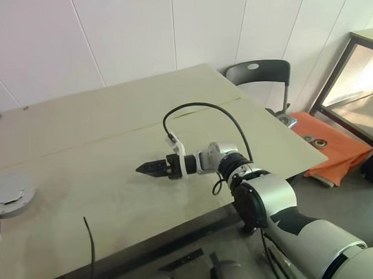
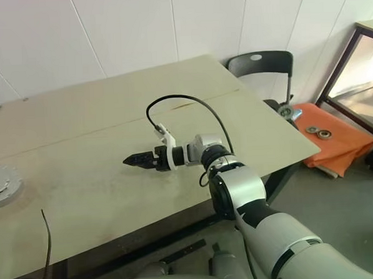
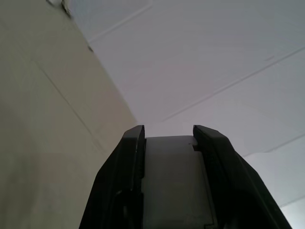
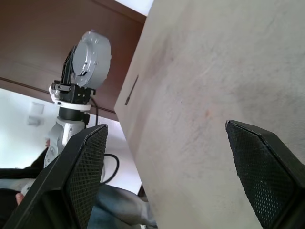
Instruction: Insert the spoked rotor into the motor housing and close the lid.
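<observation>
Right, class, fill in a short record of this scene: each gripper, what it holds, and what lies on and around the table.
Left gripper: fingers shut on a round grey disc, held up beyond the table's edge; no spokes can be made out
Right gripper: fingers wide open, nothing between them, above the middle of the table
On the table: small metal parts near its far edge, at the left
Beside the table: a dark chair, and an orange mat on the floor with small round parts on it
</observation>
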